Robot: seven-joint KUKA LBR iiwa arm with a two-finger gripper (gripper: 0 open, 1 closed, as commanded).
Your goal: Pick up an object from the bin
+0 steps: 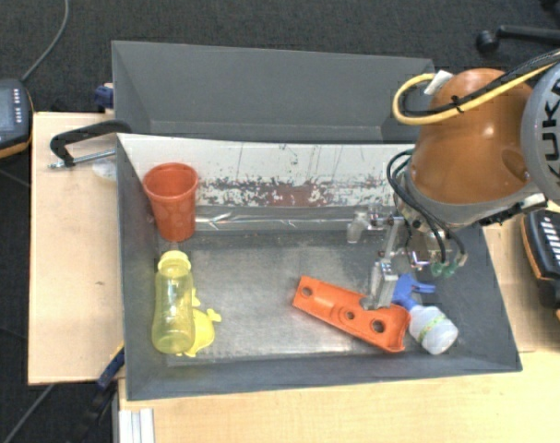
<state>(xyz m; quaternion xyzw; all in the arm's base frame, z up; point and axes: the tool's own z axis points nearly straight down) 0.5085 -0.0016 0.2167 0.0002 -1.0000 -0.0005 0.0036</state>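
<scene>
My gripper [383, 289] hangs low at the right side of the bin, its metal fingers pointing down just above the right half of an orange flat plastic piece with holes [349, 315]. Whether they touch it I cannot tell. Right of the fingers lies a small blue spray head, the top of a small whitish bottle at the orange piece's right end.
An orange cup [172, 199] stands upright in the far left corner. A yellow clear bottle [173, 305] lies along the left wall over a yellow flat bit. The arm's orange cover overhangs the right rim.
</scene>
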